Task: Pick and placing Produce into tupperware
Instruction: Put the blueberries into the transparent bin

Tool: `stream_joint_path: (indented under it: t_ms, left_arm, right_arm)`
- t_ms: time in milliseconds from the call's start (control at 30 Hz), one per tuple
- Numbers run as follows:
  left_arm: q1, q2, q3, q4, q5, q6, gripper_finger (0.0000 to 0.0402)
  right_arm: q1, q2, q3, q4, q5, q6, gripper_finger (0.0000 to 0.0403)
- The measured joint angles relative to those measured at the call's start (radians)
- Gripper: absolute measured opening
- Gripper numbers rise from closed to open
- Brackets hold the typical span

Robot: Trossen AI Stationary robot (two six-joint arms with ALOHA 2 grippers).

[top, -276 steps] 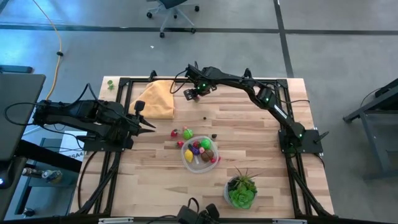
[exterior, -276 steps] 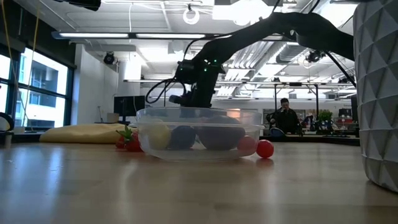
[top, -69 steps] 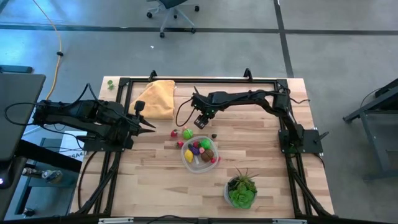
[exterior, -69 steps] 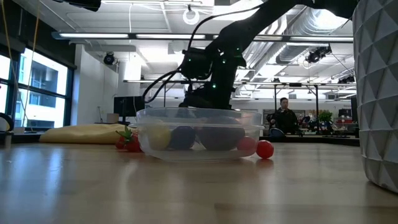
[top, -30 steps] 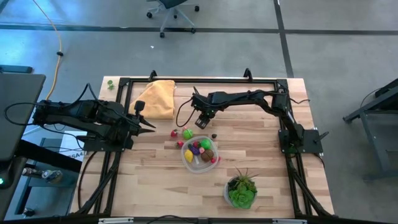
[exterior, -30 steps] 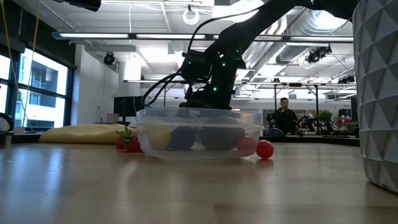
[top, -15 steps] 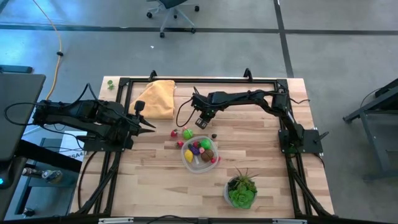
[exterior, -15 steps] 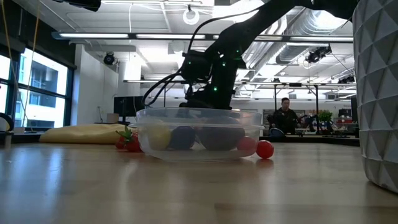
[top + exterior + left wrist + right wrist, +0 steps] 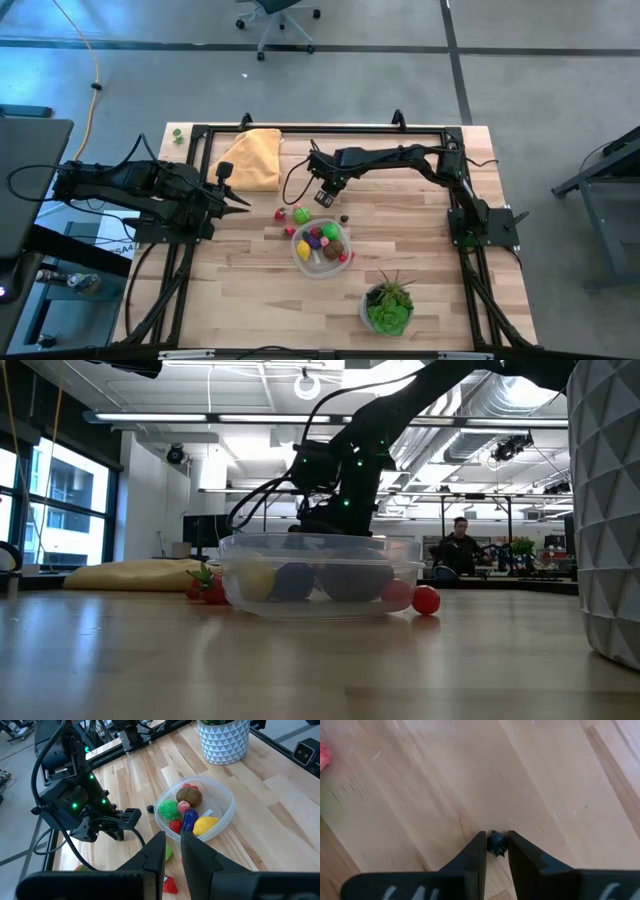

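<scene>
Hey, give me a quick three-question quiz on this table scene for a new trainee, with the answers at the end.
1. Multiple choice: what sits between the tips of the right gripper? A) a strawberry, B) a dark berry, C) a lemon.
2. True or false: the clear container is empty.
3. Fill in the blank: the left gripper waits at the ____ side of the table.
Key: 1 B; 2 false, it holds several toy fruits; 3 left.
</scene>
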Motion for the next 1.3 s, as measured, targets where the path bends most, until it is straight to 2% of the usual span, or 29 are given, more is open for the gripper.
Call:
stream_joint_path:
  t_ms: [267,433,600,900,1100,1300]
  left_arm:
    - [0.0,0.0,0.0,0.0,0.0,0.0,0.0051]
    - [0.0,0.0,0.0,0.0,0.0,0.0,0.0051]
    - [0.0,0.0,0.0,0.0,0.0,0.0,0.0051]
    - [0.0,0.0,0.0,0.0,0.0,0.0,0.0051]
    - [0.0,0.0,0.0,0.0,0.0,0.0,0.0051]
    - [0.0,0.0,0.0,0.0,0.0,0.0,0.0051]
  right_arm:
    - [0.0,-0.005,0.0,0.001,0.001,-0.007,0.0051]
    - [0.002,-0.007,0.046,-0.027,-0.004,-0.025,0.005]
    - [0.009,-0.007,0.121,-0.093,0.003,-0.053,0.005]
    - [0.042,-0.012,0.335,-0.342,0.02,-0.109,0.005]
    - [0.101,-0.095,0.36,-0.374,0.012,-0.115,0.005]
    - [0.186,-0.168,0.36,-0.381,-0.045,-0.106,0.005]
